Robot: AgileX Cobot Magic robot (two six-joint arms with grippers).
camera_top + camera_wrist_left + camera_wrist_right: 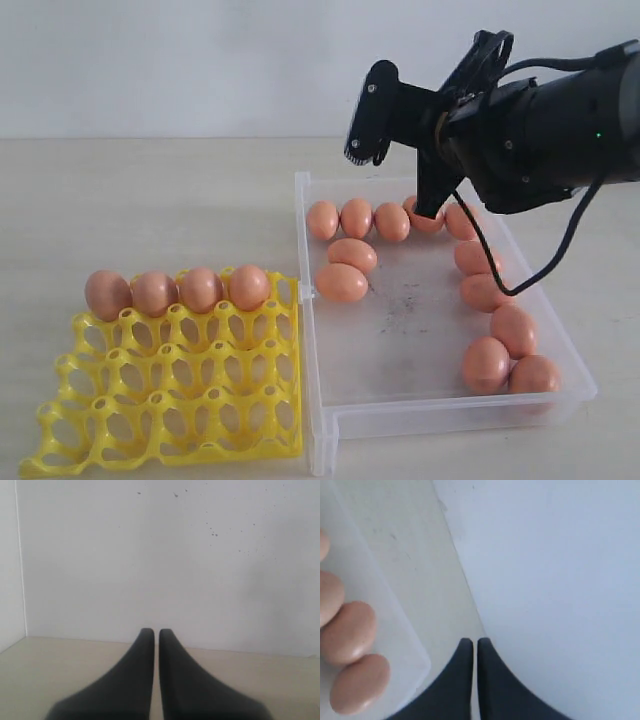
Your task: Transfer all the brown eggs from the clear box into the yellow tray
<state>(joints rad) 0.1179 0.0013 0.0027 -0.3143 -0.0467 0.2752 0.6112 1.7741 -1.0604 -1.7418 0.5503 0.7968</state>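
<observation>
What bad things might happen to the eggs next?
The right arm's black pincer is shut and empty near the far wall of the clear plastic box. If it went down like that, it might poke a smooth brown egg rather than grip it. The eggs along that wall touch each other, so taking one may bump its neighbours.

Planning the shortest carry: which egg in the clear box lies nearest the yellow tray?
The egg by the box's tray-side wall; all others lie farther from the tray.
</observation>
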